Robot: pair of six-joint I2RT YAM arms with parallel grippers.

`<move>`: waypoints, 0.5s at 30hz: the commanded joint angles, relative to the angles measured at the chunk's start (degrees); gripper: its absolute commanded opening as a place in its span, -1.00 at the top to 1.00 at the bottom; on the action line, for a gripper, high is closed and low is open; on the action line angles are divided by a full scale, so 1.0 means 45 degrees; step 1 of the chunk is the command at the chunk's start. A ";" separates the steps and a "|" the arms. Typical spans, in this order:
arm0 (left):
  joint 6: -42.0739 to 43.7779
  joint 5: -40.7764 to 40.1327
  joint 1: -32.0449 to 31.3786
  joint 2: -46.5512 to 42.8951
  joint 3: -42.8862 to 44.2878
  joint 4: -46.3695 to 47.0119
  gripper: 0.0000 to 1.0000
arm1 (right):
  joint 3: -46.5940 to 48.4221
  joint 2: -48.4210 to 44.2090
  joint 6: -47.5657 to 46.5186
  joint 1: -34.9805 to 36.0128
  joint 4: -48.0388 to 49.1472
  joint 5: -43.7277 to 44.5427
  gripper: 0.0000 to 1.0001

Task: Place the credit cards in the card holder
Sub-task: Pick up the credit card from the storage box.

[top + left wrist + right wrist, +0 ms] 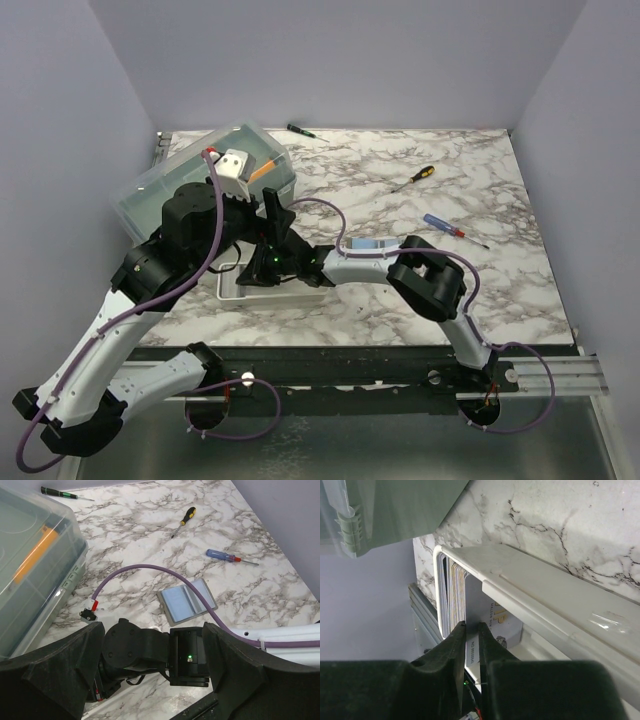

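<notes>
Several credit cards [454, 592] stand on edge in a white tray [545, 595]. My right gripper [471, 626] reaches into the tray, its jaws shut on the nearest printed card [472, 647] of the stack. The grey card holder [187, 600] lies open and flat on the marble, and in the top view the card holder [375, 245] sits just behind the right forearm. My left gripper [155, 680] hangs wide open above the right arm's wrist, holding nothing. In the top view the left gripper [275, 210] covers only the upper part of the right gripper.
A big translucent lidded box [150, 190] stands at the back left, close to the tray [232, 292]. Three screwdrivers lie on the marble: a green one [300, 130], a black-and-orange one [415, 178] and a blue-and-red one [445, 225]. A purple cable [150, 570] arcs over the table.
</notes>
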 commanded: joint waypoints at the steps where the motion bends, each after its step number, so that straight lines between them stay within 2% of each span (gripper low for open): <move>1: 0.0067 0.0337 -0.0014 -0.0001 -0.0084 0.0148 -0.72 | -0.0229 -0.0769 -0.0133 0.0116 -0.0083 0.0244 0.72; 9: 0.0007 0.0429 -0.0019 0.0202 -0.0128 0.0251 -0.72 | -0.0603 -0.1643 -0.0162 0.0156 -0.0649 0.0721 0.99; 15: -0.0174 0.0508 -0.0022 0.0382 -0.0138 0.0329 -0.72 | -0.0616 -0.2064 -0.0017 0.0319 -0.1321 0.1077 0.99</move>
